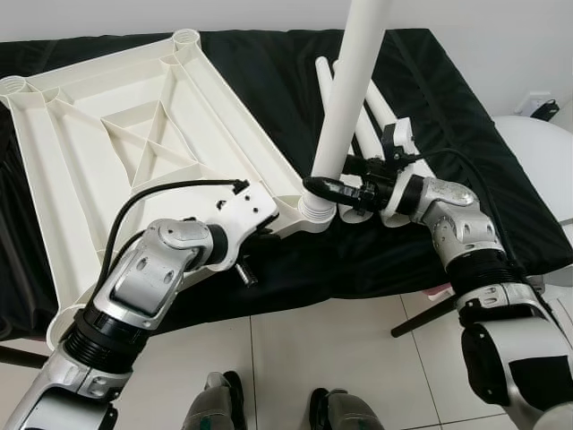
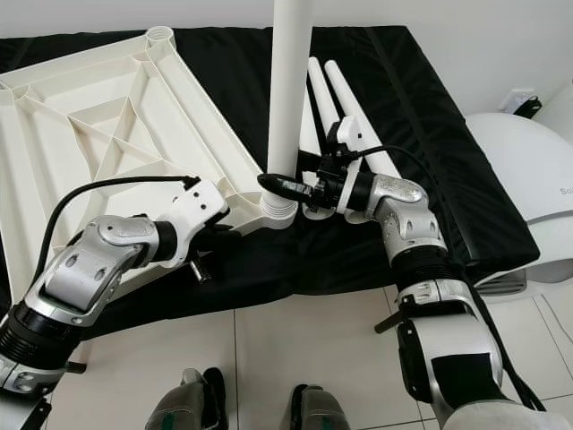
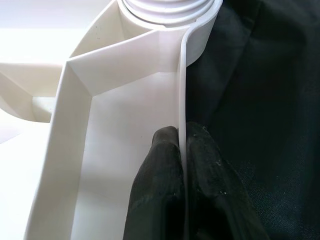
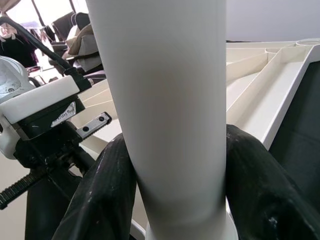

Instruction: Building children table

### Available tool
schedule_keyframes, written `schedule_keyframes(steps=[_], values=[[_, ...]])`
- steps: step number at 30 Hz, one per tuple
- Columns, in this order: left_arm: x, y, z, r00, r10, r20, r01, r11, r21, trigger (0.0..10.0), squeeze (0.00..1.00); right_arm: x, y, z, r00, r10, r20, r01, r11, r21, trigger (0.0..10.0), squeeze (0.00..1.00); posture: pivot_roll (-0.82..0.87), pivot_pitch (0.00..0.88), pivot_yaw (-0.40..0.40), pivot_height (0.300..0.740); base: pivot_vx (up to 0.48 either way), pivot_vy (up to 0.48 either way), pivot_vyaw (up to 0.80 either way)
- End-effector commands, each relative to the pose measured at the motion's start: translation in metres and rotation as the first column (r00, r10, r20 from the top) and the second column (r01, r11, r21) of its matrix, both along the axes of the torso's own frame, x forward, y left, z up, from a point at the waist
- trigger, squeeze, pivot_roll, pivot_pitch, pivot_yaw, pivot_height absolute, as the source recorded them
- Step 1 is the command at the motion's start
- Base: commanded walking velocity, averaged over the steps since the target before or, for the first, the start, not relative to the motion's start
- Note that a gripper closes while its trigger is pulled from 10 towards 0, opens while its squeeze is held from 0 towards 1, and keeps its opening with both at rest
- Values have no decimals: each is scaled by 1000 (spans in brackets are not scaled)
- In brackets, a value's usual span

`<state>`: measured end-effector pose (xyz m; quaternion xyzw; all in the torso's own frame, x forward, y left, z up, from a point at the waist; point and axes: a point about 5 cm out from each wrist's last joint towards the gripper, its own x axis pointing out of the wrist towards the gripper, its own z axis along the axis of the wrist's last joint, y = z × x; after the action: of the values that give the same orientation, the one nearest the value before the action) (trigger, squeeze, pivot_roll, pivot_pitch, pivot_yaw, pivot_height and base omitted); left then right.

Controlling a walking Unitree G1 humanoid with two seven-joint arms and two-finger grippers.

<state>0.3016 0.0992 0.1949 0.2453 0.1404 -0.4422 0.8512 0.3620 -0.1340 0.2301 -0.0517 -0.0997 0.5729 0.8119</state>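
Note:
A white ribbed table top (image 1: pixel 134 134) lies upside down on a black cloth (image 1: pixel 269 81). A white table leg (image 1: pixel 349 98) stands upright in the near corner socket (image 1: pixel 315 211). My right gripper (image 1: pixel 324 188) is shut on the leg just above the socket, its fingers (image 4: pixel 107 200) on either side of the tube. My left gripper (image 3: pixel 182 155) is shut on the table top's thin side wall (image 3: pixel 181 90) close to that socket. Spare white legs (image 2: pixel 336 90) lie on the cloth behind the right arm.
The cloth covers a low surface whose front edge runs just before my arms; white floor tiles (image 1: pixel 340 358) lie below. A white rounded appliance (image 2: pixel 528 170) stands at the right. My own feet (image 1: pixel 269 408) show at the bottom.

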Motion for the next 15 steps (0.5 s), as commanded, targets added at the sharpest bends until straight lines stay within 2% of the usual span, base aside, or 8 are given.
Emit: schedule_keyframes(steps=[1, 7, 15], values=[[1, 6, 5, 998, 48, 33, -47, 999, -7, 10000, 0, 0, -6, 0, 1000, -15, -6, 16, 1000, 17, 0, 0, -4, 179, -20, 740, 0, 0, 0], [1, 6, 5, 998, 47, 32, -47, 999, -7, 10000, 0, -3, -9, 0, 1000, -19, 1, 19, 1000, 21, 0, 0, -6, 186, -20, 740, 0, 0, 0], [1, 8, 4, 998, 56, 30, -55, 998, -7, 10000, 0, -10, -9, -6, 996, -86, 24, 85, 996, 35, 0, 0, -5, 195, -26, 740, 0, 0, 0]])
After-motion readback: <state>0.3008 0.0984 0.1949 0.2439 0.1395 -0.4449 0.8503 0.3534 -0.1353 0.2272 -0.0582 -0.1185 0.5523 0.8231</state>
